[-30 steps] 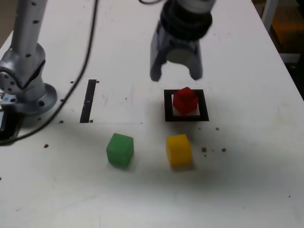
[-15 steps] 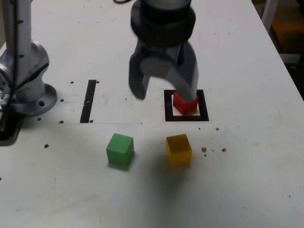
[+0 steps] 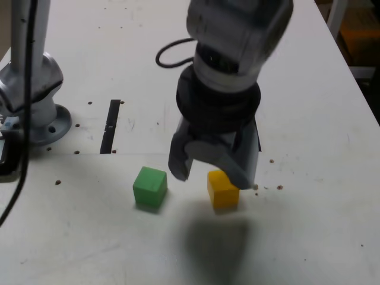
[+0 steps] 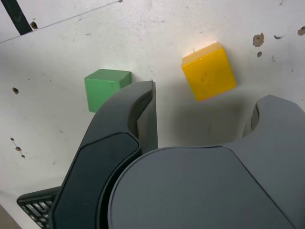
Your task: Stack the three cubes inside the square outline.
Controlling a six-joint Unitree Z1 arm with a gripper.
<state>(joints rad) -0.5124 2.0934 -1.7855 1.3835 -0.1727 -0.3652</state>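
no readable text, no labels, no brands, no numbers anywhere

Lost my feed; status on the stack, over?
Jaws open, empty, above yellow cube. Green cube loose on table. Square outline hidden behind gripper. Nothing blocking.

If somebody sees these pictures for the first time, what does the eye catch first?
The big dark tool fills the middle of the exterior view, jaws apart and empty, just above the yellow cube. The green cube sits alone at the exterior view's left of it, on the white table.
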